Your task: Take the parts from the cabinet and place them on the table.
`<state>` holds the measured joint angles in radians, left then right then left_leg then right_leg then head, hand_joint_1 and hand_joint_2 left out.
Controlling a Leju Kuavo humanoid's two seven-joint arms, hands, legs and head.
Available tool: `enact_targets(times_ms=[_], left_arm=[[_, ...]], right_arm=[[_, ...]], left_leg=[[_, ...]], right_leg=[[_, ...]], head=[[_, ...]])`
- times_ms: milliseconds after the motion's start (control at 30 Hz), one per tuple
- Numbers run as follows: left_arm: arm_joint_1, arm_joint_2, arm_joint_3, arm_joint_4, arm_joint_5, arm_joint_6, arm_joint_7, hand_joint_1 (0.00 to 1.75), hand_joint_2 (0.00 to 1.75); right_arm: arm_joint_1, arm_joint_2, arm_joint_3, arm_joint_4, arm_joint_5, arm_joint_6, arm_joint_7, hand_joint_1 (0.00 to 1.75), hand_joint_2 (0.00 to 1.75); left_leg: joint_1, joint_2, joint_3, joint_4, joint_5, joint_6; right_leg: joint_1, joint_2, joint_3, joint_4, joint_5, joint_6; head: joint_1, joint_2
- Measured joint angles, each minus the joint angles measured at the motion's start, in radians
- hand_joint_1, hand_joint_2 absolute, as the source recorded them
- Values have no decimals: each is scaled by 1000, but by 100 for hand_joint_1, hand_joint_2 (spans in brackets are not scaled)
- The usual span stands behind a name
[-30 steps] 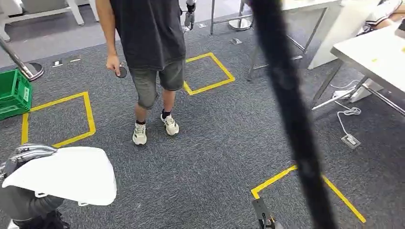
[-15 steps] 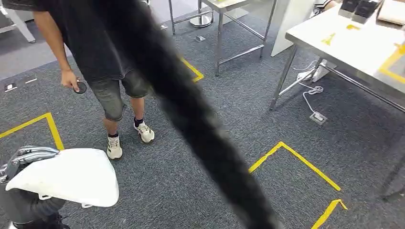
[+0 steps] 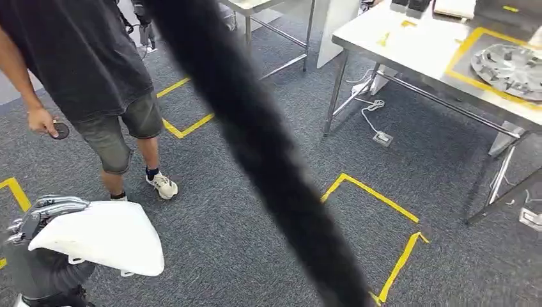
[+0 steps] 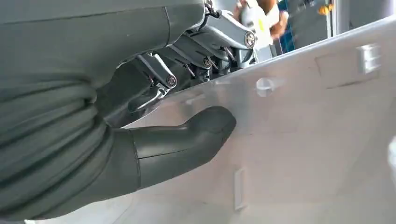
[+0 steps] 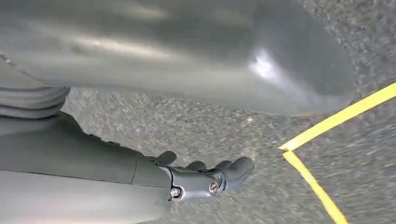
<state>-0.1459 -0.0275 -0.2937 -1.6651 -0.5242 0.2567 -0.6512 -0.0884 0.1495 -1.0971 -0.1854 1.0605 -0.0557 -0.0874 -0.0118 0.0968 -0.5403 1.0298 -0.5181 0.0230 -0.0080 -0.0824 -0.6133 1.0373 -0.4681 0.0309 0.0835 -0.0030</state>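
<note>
The left hand [image 3: 39,214] grips a white part [image 3: 102,235], thumb [image 4: 187,140] pressed flat on its pale face, fingers [image 4: 224,39] hooked over the far edge. The part's long axis runs across the robot's front, out to the right of that hand. The right hand [image 5: 205,179] hangs over the carpet with fingers slightly bent, holding nothing. The tabletop [image 3: 409,48] lies ahead and well off to the right, so the right hand is nearer it. A hubcap [image 3: 508,64] rests there. No writing is legible.
</note>
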Motion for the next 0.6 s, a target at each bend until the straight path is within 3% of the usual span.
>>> enact_targets(times_ms=[33,133,167,200,233,267,333,367,433,467,500,533,600], left_arm=[[0,0,0,0,-7,2,2,175,175],[-1,-2,-1,1,-15,2,5,175,175],[-2,-4,-2,0,-15,2,5,175,175],[-3,-3,-2,1,-15,2,6,175,175],[-2,-3,-2,1,-16,3,5,175,175],[-2,-3,-2,3,-18,3,6,175,175],[0,-2,-2,10,-21,5,10,175,175],[0,-2,-2,14,-21,5,12,175,175],[-2,-2,-2,16,-10,-7,20,175,175],[-3,-3,-2,16,-7,-12,19,175,175],[-4,-2,-2,16,-7,-15,15,175,175],[-5,-2,-2,15,-9,-15,7,175,175],[-6,-2,-3,15,2,-31,8,175,175]], right_arm=[[-2,0,-1,0,0,0,0,0,0],[3,0,-3,0,-3,-2,5,0,0],[4,0,-5,0,-3,-2,6,0,0],[4,2,-6,0,-3,-3,6,0,0],[1,2,-8,0,-3,-3,6,0,0],[-1,2,-8,0,-3,-3,7,0,0],[-1,2,-9,0,-2,-2,21,0,0],[1,2,-10,0,-1,-2,23,0,0],[1,2,-10,0,2,-1,26,0,0],[1,2,-10,0,5,0,28,0,0],[0,2,-10,0,7,1,29,0,0],[-3,2,-10,0,8,1,32,0,0],[-2,2,-10,0,9,2,34,0,0]], left_leg=[[-7,7,-1,4,-6,-7],[-5,35,8,-6,-6,-19],[-6,35,11,-3,-11,-27],[0,-20,4,14,-24,-35],[4,-64,-17,64,-57,-41],[6,-83,-50,136,-95,-44],[10,-92,-120,277,-148,-50],[12,-92,-131,295,-139,-52],[19,-95,-90,200,-65,-52],[23,-108,-51,118,-21,-52],[30,-156,-14,38,9,-54],[29,-189,-7,9,-8,-53],[23,-169,-13,13,-4,-37]], right_leg=[[3,3,5,-3,7,-8],[8,39,-2,-3,9,-21],[-3,51,4,-12,16,-30],[-5,60,5,-15,19,-33],[-7,70,4,-15,21,-39],[-7,82,3,-15,21,-42],[-7,109,2,-15,21,-42],[-7,124,2,-14,22,-42],[-10,154,2,-11,23,-38],[-12,169,2,-8,24,-35],[-14,181,-1,-5,23,-29],[-10,195,-9,2,23,-19],[-16,215,-19,-5,33,-2]], head=[[-2,0],[0,0],[-1,0],[-2,0],[-5,0],[-5,0],[-5,0],[-5,0],[-4,0],[-5,0],[-5,0],[-7,0],[-6,0]])
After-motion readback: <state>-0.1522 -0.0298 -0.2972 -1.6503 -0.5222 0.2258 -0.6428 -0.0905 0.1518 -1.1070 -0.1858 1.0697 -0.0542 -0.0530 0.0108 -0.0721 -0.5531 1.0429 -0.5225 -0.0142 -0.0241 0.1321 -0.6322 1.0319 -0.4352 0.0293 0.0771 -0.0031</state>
